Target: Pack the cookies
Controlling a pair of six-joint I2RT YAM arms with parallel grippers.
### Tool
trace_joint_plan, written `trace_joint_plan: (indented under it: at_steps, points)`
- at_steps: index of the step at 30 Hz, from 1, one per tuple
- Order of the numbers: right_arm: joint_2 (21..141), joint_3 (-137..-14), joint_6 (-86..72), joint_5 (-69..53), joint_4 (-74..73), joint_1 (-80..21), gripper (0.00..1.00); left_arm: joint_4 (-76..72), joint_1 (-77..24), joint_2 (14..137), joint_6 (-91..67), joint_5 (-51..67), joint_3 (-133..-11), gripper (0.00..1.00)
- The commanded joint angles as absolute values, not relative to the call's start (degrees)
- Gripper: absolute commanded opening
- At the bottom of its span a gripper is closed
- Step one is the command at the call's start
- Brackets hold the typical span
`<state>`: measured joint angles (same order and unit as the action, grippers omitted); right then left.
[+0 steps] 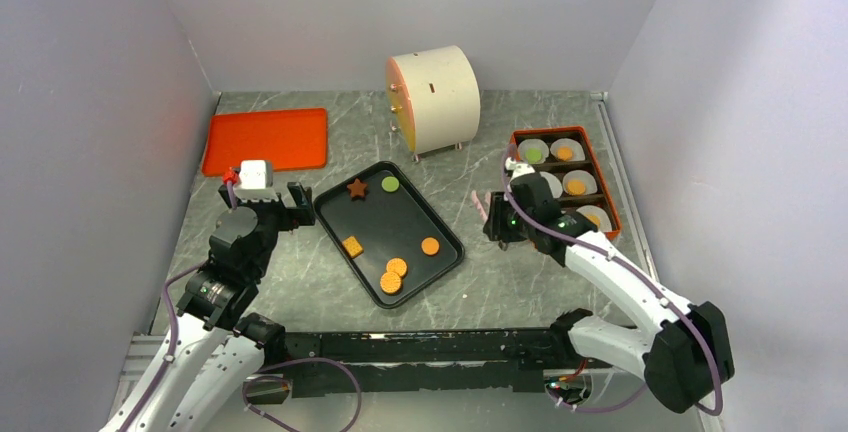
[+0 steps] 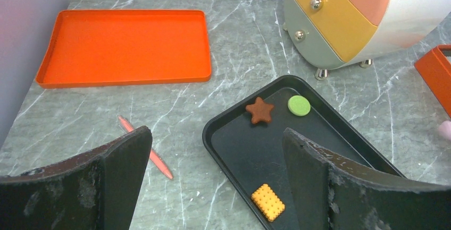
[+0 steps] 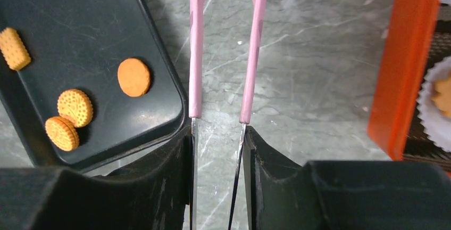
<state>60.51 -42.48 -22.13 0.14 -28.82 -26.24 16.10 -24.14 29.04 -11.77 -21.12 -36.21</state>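
Note:
Several cookies lie on the black tray [image 1: 400, 214]: a brown star [image 1: 356, 188], a green round [image 1: 390, 184], an orange square [image 1: 352, 246] and three orange rounds [image 1: 397, 268]. The orange box [image 1: 604, 178] at the right holds white liners with a green round [image 1: 534, 154] and orange cookies [image 1: 576, 188]. My left gripper [image 2: 215, 131] is open and empty over the tray's left edge. My right gripper [image 3: 218, 131] is shut on pink tongs [image 3: 195, 54]. The tongs' arms stand apart and empty over bare table between tray [image 3: 95, 22] and box [image 3: 404, 65].
An empty orange tray [image 1: 266, 139] lies at the back left. A cream drawer cabinet [image 1: 433, 99] stands at the back middle. A thin red stick [image 2: 146, 147] lies on the table left of the black tray. Grey walls close in three sides.

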Motion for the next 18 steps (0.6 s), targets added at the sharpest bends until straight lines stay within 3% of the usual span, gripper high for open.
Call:
trace_joint_plan:
  at_steps: [1, 18]
  points:
    - [61.0, -37.4, -22.9, 1.9, -12.8, -29.0, 0.38, 14.4, -23.3, 29.3, -12.1, -19.9, -36.3, 0.96]
    - [71.3, -27.3, -26.9, 8.8, -0.9, -37.2, 0.50, 14.2, -22.1, 31.5, -12.3, -18.5, -36.5, 0.96]
